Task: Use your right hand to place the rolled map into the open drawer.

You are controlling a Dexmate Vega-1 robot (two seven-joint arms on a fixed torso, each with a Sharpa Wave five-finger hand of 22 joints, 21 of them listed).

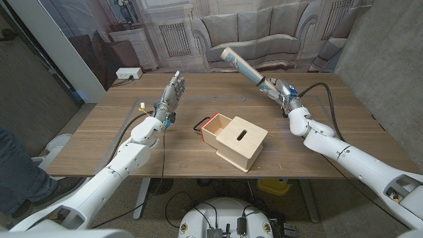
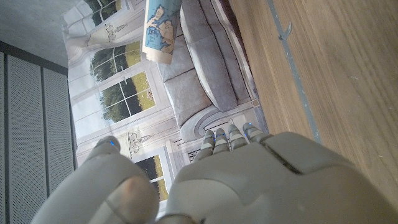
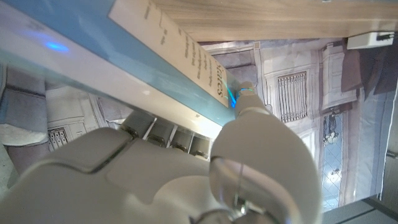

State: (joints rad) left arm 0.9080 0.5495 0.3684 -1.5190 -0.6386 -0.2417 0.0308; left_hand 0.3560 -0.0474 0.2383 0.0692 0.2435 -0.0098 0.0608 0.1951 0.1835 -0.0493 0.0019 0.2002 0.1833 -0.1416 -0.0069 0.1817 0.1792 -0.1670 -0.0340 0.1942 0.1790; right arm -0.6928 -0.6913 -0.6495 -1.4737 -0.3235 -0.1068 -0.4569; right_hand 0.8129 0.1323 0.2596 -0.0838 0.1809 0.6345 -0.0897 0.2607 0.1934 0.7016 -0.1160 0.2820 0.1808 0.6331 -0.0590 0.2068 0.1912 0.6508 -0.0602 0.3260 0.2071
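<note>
Right hand holds the rolled blue-and-white paper map in the air above the far right of the wooden surface.
Its fingers wrap the roll; the light wooden box with an open drawer sits mid-surface, well apart from it. A white power strip lies at the far left corner. The left hand points forward, fingers straight and together, holding nothing.

rolled map: blue, cream edge | drawer: pale wood, handle seemingly black

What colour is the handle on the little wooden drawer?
The handle on the drawer is black, clearest in the head view.
</note>
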